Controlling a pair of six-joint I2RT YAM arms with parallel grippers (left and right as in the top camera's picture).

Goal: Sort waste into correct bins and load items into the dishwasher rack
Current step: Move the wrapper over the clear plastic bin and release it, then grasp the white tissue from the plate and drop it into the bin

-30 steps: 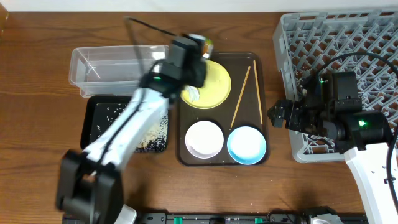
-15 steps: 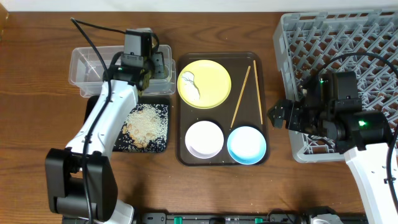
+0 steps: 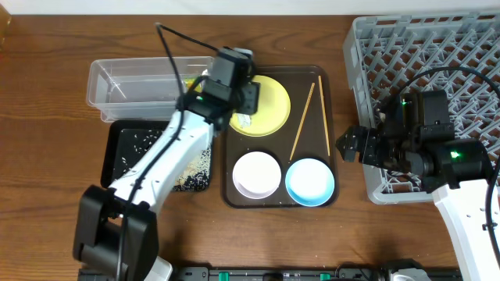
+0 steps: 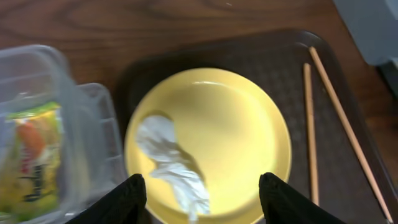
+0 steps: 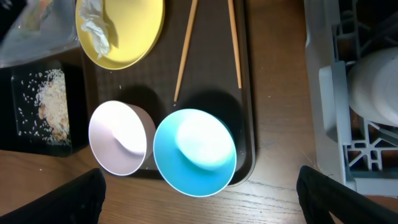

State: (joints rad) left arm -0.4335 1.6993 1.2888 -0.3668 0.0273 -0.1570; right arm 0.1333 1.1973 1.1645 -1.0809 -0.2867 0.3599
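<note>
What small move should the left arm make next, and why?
Probably lower the open left gripper onto the crumpled white paper scrap and close: the scrap lies on the yellow plate, just beneath the gripper, waiting to be binned.

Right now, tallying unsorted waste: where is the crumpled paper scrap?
In the left wrist view the paper scrap lies on the left part of the yellow plate, just right of the clear tub holding the snack wrapper.
</note>
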